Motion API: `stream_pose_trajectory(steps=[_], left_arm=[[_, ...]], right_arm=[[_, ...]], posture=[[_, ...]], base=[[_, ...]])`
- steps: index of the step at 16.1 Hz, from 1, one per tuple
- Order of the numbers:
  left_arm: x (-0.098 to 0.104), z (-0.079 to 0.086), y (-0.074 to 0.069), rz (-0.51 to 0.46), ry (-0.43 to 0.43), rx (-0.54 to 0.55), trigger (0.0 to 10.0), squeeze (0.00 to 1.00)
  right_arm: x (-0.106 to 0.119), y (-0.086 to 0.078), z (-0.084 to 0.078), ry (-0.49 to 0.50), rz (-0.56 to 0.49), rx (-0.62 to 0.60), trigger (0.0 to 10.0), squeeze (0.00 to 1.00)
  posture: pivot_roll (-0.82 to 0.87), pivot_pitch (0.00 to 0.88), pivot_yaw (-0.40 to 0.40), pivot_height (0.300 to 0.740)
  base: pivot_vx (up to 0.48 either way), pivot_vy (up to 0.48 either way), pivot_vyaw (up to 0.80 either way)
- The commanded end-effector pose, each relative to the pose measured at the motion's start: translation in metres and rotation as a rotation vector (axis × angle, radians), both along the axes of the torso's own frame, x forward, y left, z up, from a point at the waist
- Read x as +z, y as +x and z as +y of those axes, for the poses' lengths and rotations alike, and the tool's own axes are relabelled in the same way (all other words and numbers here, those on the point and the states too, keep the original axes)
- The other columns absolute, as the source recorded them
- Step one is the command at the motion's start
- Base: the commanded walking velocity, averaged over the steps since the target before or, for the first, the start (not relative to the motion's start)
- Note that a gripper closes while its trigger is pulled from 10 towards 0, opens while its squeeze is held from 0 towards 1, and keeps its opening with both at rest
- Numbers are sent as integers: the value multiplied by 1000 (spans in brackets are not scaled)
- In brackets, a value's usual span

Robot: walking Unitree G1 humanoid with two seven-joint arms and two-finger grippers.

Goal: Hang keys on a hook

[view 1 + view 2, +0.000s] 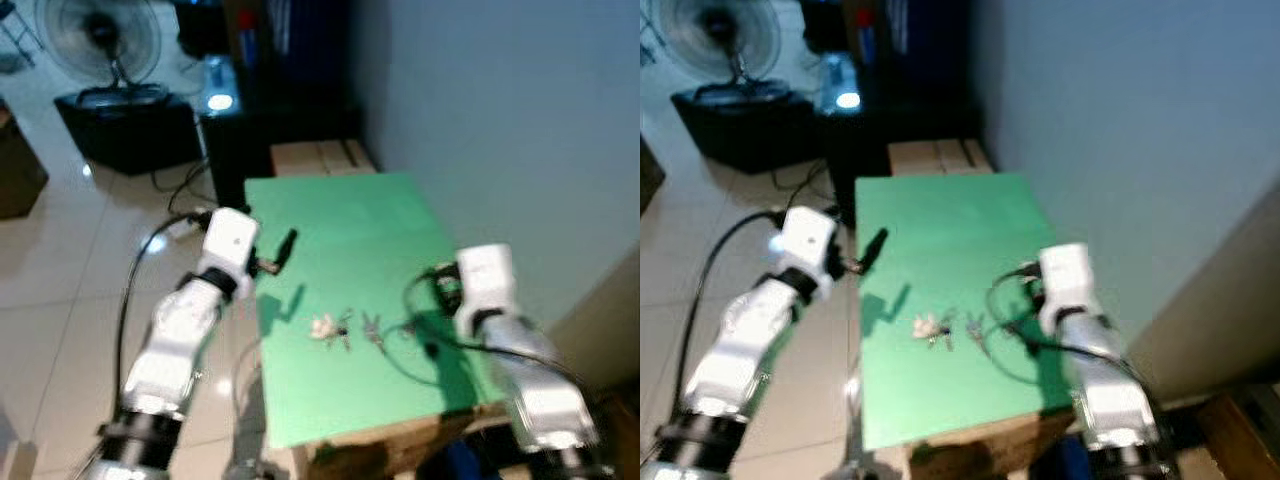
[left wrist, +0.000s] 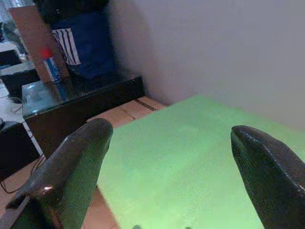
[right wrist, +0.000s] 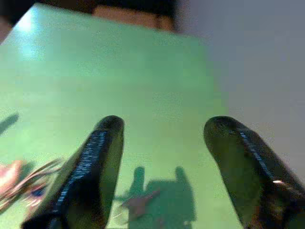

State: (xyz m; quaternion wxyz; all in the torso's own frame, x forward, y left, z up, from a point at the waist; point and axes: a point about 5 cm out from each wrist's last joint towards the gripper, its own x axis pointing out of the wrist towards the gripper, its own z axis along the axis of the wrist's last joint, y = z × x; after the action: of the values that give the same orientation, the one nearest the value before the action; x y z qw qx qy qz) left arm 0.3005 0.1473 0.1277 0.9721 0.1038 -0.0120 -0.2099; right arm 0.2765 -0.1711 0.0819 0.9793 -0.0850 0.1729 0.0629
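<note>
Two small bunches of keys [image 1: 345,328] lie side by side on the green desk [image 1: 340,230], near its front edge and roughly midway between the two arms, touched by neither. The left gripper [image 2: 171,157] is held over the desk's left edge and the right gripper [image 3: 162,143] above its right part near the grey wall [image 1: 500,120], each with its black fingers [image 3: 95,162] spread apart and holding nothing. Beyond the desk stand a cardboard box [image 1: 320,157], a dark cabinet [image 1: 240,120] and a floor fan [image 1: 100,40] on the tiled floor [image 1: 60,260].
</note>
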Motion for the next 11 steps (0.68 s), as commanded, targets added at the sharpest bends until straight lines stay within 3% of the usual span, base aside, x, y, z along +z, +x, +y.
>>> stream_pose_trajectory(steps=[1,7,11], left_arm=[[1,-7,-3,14,-2,-76,10000,0],[-1,-20,-7,123,54,-341,10000,0],[0,-23,-11,160,75,-403,10000,0]], right_arm=[[-6,-2,-7,-8,47,-12,10000,1000],[-21,18,-9,-36,173,56,10000,1000],[-32,36,-20,-61,238,62,10000,1000]], posture=[[-79,0,-19,718],[-71,47,-1,718],[-52,108,23,718]], base=[[0,0,0],[0,0,0],[0,0,0]])
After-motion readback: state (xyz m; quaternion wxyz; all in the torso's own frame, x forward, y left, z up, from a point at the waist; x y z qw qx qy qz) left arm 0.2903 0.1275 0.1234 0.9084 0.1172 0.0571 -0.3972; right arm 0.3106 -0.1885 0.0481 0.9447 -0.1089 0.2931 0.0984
